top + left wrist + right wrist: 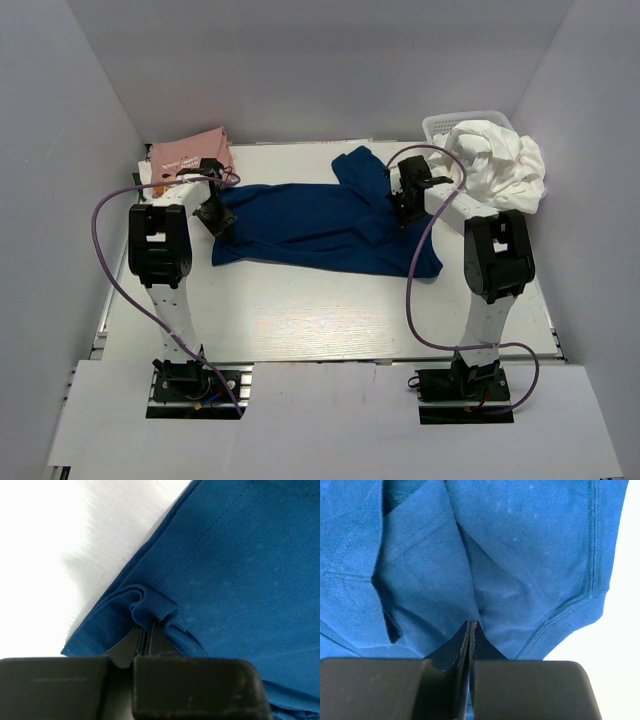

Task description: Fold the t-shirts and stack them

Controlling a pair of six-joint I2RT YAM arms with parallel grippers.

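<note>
Left gripper [146,630] clamped on navy t-shirt [320,225], right gripper shut and empty just over it.

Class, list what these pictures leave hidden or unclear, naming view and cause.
Top view: how many shirts form the white cloth heap; folds overlap.
Top view: white plastic mesh basket contents; heap covers it.
Top view: print on the folded pink cloth shirt; too small.
Wrist views: navy blue cloth t-shirt outline; cut off by edges.

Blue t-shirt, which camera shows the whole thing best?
Top external: the blue t-shirt lies spread out, nearly all visible. The left wrist view shows only a pinched hem corner; the right wrist view only loose folds beside a ribbed edge.
</note>
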